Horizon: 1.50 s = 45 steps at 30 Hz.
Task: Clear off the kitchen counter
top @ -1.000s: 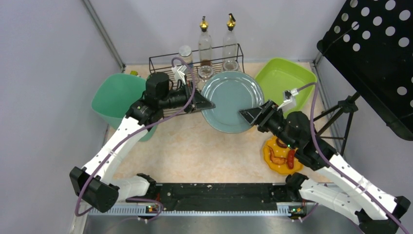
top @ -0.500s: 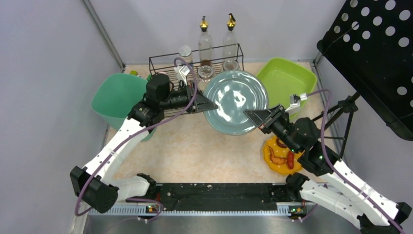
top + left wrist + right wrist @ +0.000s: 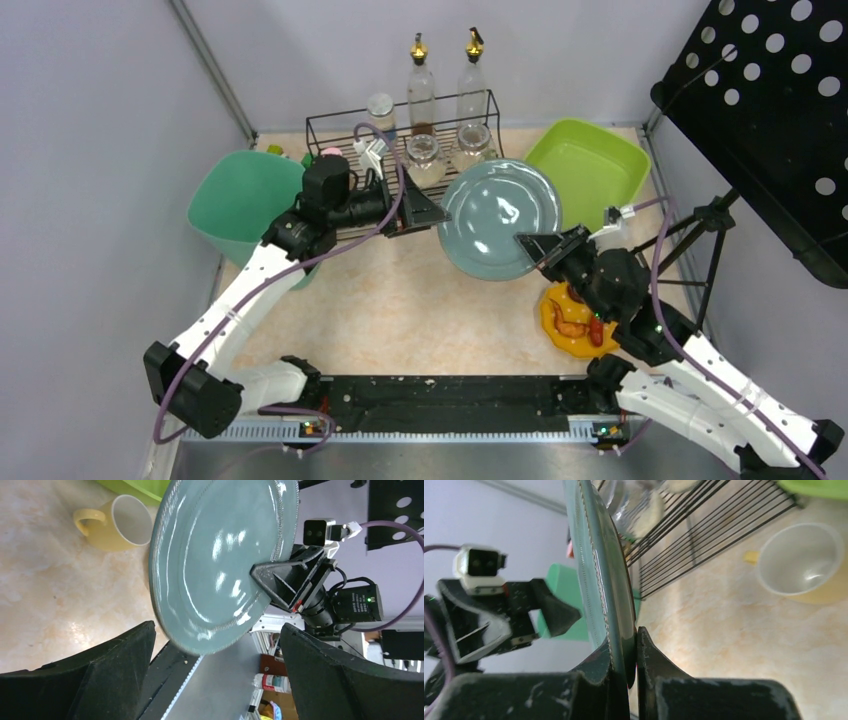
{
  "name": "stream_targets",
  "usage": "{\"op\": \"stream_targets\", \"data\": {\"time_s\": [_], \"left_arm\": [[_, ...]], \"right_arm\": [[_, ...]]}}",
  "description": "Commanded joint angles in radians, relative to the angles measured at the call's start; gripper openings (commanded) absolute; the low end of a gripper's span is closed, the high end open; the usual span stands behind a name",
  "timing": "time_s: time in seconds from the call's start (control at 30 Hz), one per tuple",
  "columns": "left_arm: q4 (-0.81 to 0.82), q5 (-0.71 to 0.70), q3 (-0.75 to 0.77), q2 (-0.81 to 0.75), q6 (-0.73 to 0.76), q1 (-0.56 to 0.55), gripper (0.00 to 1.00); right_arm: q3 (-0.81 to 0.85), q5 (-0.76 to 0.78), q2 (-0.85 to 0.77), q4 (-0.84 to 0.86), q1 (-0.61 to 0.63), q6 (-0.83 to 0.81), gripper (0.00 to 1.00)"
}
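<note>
The left arm [image 3: 238, 292] and right arm [image 3: 740, 405] are white shell links joined by black motor housings. The left gripper [image 3: 428, 213] and right gripper [image 3: 532, 246] are matte black with broad wedge-shaped fingers [image 3: 115, 677]; the right one's carry pale scuffs. Behind each gripper sits a small white camera block [image 3: 327, 530] fed by a purple cable [image 3: 392, 523]. A green light [image 3: 369, 599] glows behind the right gripper.

Two bottles [image 3: 421, 85], three jars [image 3: 423, 160], one grey-blue plate [image 3: 495, 215], one orange dish [image 3: 565, 320], one mug [image 3: 115, 525], one rack [image 3: 694, 540], one lime tub [image 3: 585, 165], one green bin [image 3: 240, 200].
</note>
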Motion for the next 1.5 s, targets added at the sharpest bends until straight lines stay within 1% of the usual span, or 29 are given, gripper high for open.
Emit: {"op": "stream_targets", "data": {"time_s": [0.0,0.07,0.17,0.3,0.5,0.6,0.77,0.83,0.97,1.03,1.13,1.2,1.3,1.47], "left_arm": [[-0.047,-0.069,0.058,-0.059,0.100,0.005,0.99],[-0.089,-0.105,0.062,-0.071,0.133,0.005,0.99],[-0.130,-0.140,0.060,-0.085,0.165,0.005,0.99],[-0.139,-0.144,0.030,-0.108,0.186,0.005,0.99],[-0.169,-0.138,0.008,-0.133,0.212,0.005,0.99],[-0.178,-0.130,-0.001,-0.146,0.218,0.005,0.99],[-0.171,-0.110,-0.035,-0.170,0.217,0.005,0.99],[-0.169,-0.105,-0.051,-0.184,0.215,0.004,0.99],[-0.182,-0.097,-0.064,-0.212,0.221,0.006,0.99],[-0.194,-0.100,-0.061,-0.222,0.227,0.005,0.99],[-0.207,-0.095,-0.061,-0.236,0.228,0.005,0.99],[-0.211,-0.092,-0.064,-0.242,0.228,0.005,0.99],[-0.215,-0.092,-0.065,-0.243,0.228,0.005,0.99],[-0.228,-0.092,-0.062,-0.245,0.229,0.005,0.99]], "right_arm": [[0.047,0.197,-0.040,0.033,-0.007,-0.029,0.00],[0.063,0.241,-0.034,-0.003,-0.007,-0.015,0.00],[0.071,0.319,-0.024,-0.043,-0.007,0.049,0.00],[0.068,0.448,-0.006,-0.023,-0.007,0.087,0.00],[0.128,0.642,0.063,0.011,-0.008,0.063,0.00],[0.157,0.739,0.124,0.024,-0.008,0.060,0.00],[0.169,0.912,0.250,0.113,-0.011,0.052,0.00],[0.176,0.965,0.308,0.134,-0.030,0.065,0.00],[0.180,0.941,0.408,0.183,-0.114,0.130,0.00],[0.187,0.940,0.464,0.244,-0.153,0.110,0.00],[0.219,0.934,0.558,0.283,-0.223,0.132,0.00],[0.239,0.896,0.616,0.296,-0.282,0.155,0.00],[0.274,0.793,0.707,0.276,-0.368,0.256,0.00],[0.314,0.715,0.829,0.274,-0.444,0.371,0.00]]}}
